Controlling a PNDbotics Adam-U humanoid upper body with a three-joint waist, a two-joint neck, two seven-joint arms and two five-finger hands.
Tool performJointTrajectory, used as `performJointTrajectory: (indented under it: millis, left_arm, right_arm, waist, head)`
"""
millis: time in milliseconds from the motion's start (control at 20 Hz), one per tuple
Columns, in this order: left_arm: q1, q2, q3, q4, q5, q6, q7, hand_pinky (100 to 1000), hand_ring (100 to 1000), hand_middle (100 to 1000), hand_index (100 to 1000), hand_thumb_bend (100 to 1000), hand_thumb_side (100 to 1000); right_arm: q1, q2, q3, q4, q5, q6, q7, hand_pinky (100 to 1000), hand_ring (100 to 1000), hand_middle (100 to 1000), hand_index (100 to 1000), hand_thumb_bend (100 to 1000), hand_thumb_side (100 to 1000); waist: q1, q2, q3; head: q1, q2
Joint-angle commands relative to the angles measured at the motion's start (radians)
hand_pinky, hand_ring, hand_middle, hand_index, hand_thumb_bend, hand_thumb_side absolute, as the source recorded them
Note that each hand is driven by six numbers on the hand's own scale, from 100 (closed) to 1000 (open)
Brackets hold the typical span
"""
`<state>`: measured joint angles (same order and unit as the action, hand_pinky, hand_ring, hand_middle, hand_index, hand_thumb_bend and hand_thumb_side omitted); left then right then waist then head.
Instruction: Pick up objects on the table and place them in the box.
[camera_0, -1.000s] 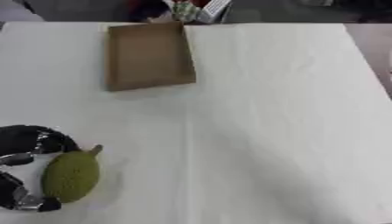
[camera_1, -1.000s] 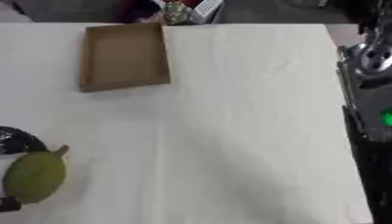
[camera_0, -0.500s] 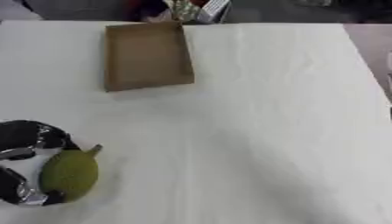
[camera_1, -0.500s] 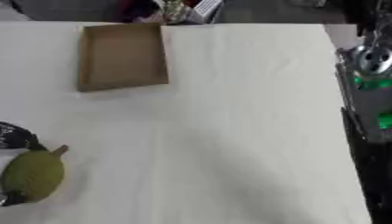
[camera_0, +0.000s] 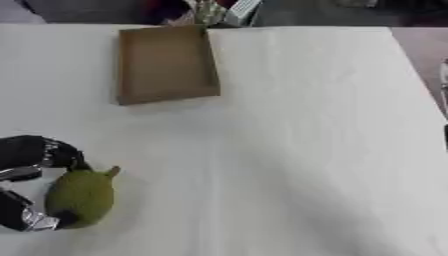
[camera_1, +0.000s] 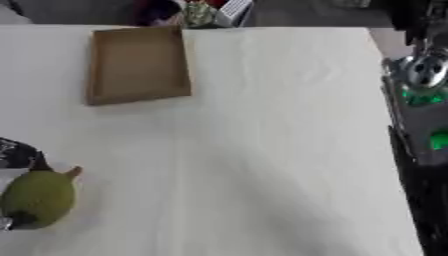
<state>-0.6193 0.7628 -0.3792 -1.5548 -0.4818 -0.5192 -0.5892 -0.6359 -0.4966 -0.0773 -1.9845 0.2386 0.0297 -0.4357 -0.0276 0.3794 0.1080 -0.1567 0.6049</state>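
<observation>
The left hand (camera_0: 31, 185) is curled round one green, stemmed fruit (camera_0: 80, 197) at the near left edge of the white surface (camera_0: 289, 150), fingers cupping its left side. One open cardboard box (camera_0: 164, 64) lies well beyond the hand, toward the far edge.

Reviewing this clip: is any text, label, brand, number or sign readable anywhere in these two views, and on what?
None can be read.
Cardboard box: plain brown, no print showing.
Green fruit in the left hand: no label.
White tablecloth: no marks.
Clutter beyond the far edge: too blurred to read.
Right arm: green lights only, no legible writing.
</observation>
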Motion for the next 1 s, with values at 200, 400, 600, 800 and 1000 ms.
performJointTrajectory:
  millis: [200,400,600,800,1000]
  left_arm:
    - [-0.017,0.014,0.021,-0.026,-0.009,-0.296,-0.318,588,572,592,792,100,100]
    - [-0.023,0.012,0.024,-0.038,0.009,-0.277,-0.318,567,545,574,775,100,100]
    - [-0.027,0.012,0.029,-0.057,0.022,-0.254,-0.318,565,538,572,767,100,100]
    - [-0.033,0.012,0.045,-0.081,0.032,-0.235,-0.318,560,533,568,760,100,100]
    - [-0.042,0.014,0.068,-0.107,0.051,-0.219,-0.318,557,531,566,756,100,100]
  right_arm:
    - [-0.009,-0.011,-0.012,-0.016,-0.007,-0.001,-0.008,829,753,642,862,100,611]
    - [-0.007,-0.011,-0.013,-0.016,-0.008,0.000,-0.010,830,753,641,862,100,611]
    - [-0.006,-0.011,-0.014,-0.016,-0.010,0.001,-0.014,830,752,640,862,100,611]
    - [-0.005,-0.011,-0.016,-0.016,-0.010,0.001,-0.018,830,751,638,862,100,611]
    - [-0.007,-0.012,-0.016,-0.016,-0.009,0.001,-0.018,829,751,638,862,100,610]
  waist:
    - [0.001,-0.019,-0.001]
    - [0.000,-0.019,-0.002]
    - [-0.001,-0.017,-0.002]
    - [-0.002,-0.016,-0.001]
    - [-0.004,-0.016,0.001]
  head:
    - [-0.005,-0.014]
    - [-0.008,-0.016]
    - [-0.007,-0.016]
    - [-0.002,-0.010]
    - [0.007,0.001]
